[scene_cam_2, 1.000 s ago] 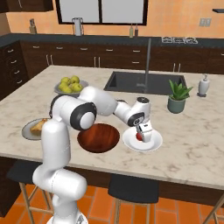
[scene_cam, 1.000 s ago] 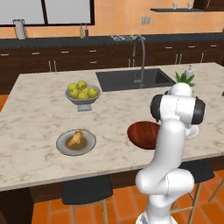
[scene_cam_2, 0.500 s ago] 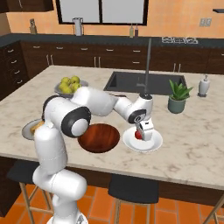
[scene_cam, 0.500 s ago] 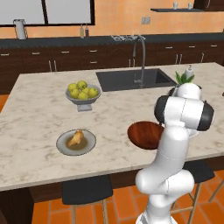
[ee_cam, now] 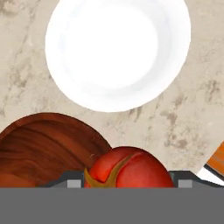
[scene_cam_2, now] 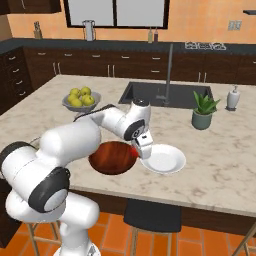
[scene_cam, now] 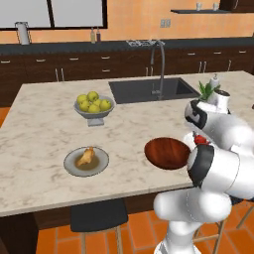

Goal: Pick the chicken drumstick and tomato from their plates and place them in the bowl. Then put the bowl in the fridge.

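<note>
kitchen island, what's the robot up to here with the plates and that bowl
The robot's hand is closed on the tomato and holds it above the counter, between the bare white plate and the wooden bowl. The bowl has nothing in it yet. The chicken drumstick lies on the grey plate further along the island, untouched. A fruit bowl of apples stands near the sink.

Two base cameras look forward and down over the marble island [scene_cam: 44,149] from behind the arm — left and right — sharing the wooden bowl [scene_cam_2: 114,157]. The hand camera looks straight down, close above the white plate [ee_cam: 118,52].
</note>
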{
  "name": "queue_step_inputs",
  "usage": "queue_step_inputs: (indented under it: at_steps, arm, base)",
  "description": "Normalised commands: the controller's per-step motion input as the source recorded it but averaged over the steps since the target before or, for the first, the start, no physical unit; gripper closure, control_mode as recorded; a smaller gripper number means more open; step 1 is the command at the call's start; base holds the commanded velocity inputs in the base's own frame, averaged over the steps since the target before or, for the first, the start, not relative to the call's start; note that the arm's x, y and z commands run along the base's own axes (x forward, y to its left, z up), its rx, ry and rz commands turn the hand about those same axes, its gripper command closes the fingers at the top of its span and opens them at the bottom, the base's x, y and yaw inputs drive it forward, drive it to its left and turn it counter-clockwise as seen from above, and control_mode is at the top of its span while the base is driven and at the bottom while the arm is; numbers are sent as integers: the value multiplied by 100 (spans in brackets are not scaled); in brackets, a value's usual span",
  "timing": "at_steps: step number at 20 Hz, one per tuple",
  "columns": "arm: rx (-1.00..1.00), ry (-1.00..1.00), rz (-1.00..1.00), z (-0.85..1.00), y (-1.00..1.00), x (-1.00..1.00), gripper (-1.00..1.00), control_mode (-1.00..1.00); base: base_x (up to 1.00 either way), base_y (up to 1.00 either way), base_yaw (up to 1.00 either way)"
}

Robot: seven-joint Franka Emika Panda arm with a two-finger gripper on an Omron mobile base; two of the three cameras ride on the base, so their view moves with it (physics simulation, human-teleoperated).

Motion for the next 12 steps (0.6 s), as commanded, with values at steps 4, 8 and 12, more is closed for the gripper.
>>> queue_step_inputs:
  at_steps: [4,8,12]
  arm:
    - [0,0,8,1,100,-3,100,-100]
    - [0,0,9,-14,89,8,100,-100]
    - [-4,1,7,-44,33,17,100,-100]
  base:
    - [0,0,0]
    - [0,0,0]
    - [0,0,0]
